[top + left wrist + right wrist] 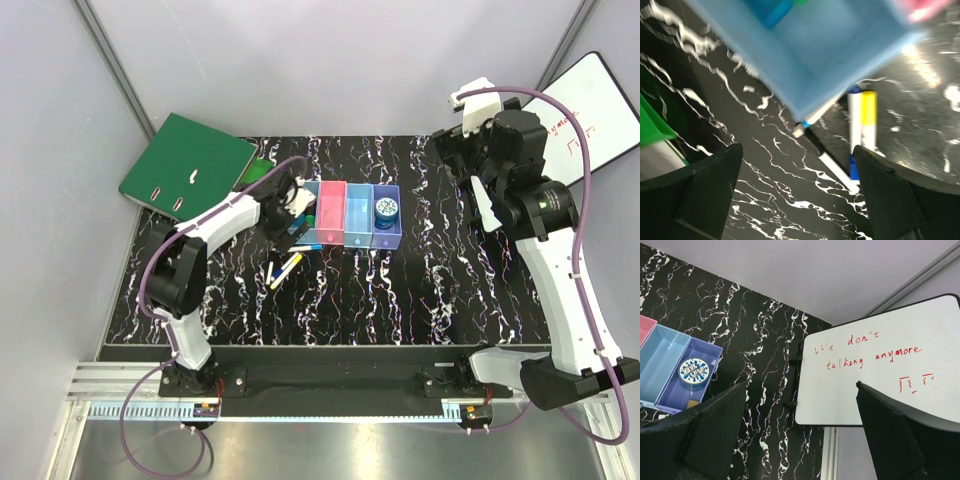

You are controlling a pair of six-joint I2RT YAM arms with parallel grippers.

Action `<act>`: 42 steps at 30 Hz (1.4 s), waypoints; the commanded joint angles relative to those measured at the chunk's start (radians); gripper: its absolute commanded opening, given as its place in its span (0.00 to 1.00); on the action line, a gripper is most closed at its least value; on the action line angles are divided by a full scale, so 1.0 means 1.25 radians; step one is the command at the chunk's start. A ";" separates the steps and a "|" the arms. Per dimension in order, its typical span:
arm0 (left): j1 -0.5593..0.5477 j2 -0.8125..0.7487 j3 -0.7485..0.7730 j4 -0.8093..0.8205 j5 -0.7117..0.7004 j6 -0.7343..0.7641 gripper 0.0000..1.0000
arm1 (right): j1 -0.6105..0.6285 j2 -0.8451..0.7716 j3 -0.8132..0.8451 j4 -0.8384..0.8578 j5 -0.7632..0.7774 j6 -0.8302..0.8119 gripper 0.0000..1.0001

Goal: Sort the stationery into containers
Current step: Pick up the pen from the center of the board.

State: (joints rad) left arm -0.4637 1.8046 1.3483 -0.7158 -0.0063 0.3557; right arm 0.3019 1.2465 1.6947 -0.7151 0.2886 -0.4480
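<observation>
4 translucent plastic bins, rectangular and joined in a row of light blue, pink, light blue and purple, sit mid-table on a glossy black surface veined with white like marble. A round blue tin with a patterned white-and-blue lid lies flat in the purple bin at the right end of the row.

The left gripper hangs over the table at the near corner of the leftmost light-blue bin, its 2 blunt black fingers spread wide with nothing between them. Just below that bin, on the bare table, a stubby yellow marker and a white marker with blue ends lie side by side and touching, while a slim white pen runs slantwise from under the bin's edge. A blurred blue item rests inside the bin.

The right gripper is raised off to the far right, well apart from the bins, its fingers likewise parted and empty. Beyond it a white dry-erase board with rounded corners and red handwriting leans at the table's edge. A large green ring binder lies flat at the far left corner.
</observation>
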 commanded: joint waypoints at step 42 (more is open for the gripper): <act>0.081 0.098 0.016 -0.054 0.086 -0.174 0.00 | 0.003 -0.011 0.035 -0.003 -0.021 0.010 1.00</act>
State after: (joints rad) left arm -0.3660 1.9587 1.3560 -0.7757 0.0845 0.1226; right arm 0.3019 1.2430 1.7069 -0.7311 0.2691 -0.4469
